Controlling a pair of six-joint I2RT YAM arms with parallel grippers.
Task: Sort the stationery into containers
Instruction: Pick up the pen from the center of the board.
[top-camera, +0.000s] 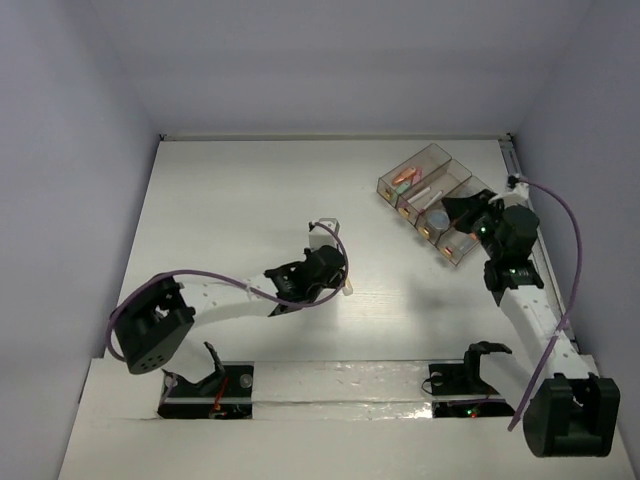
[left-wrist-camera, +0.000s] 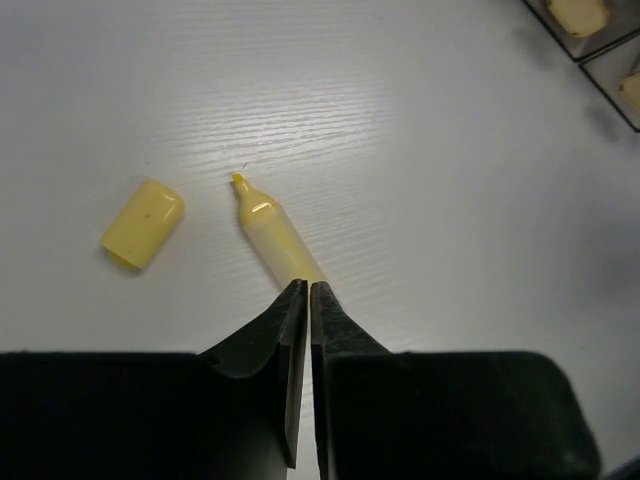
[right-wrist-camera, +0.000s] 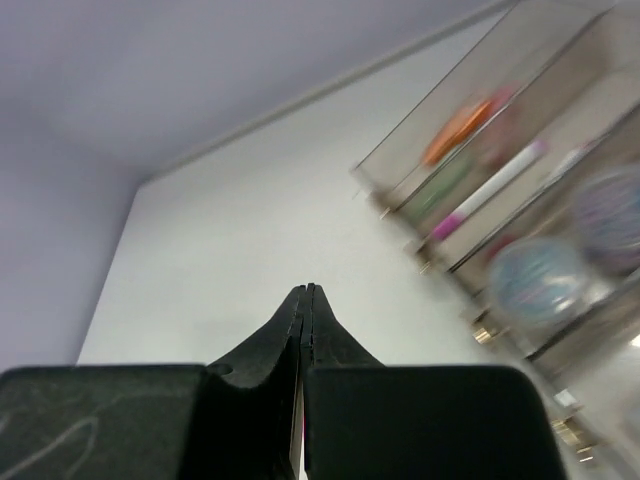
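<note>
An uncapped yellow marker lies on the white table, its tip pointing away, with its yellow cap loose to its left. My left gripper is shut just above the marker's rear end, which its fingertips hide; nothing shows between the jaws. In the top view this gripper is at mid-table. The containers stand at the back right, holding orange markers, a white pen with a pink cap and two round tins. My right gripper is shut and empty above them.
The containers' corner shows at the top right of the left wrist view with gold knobs on its front. A rail runs along the table's right edge. Grey walls close in the table on three sides.
</note>
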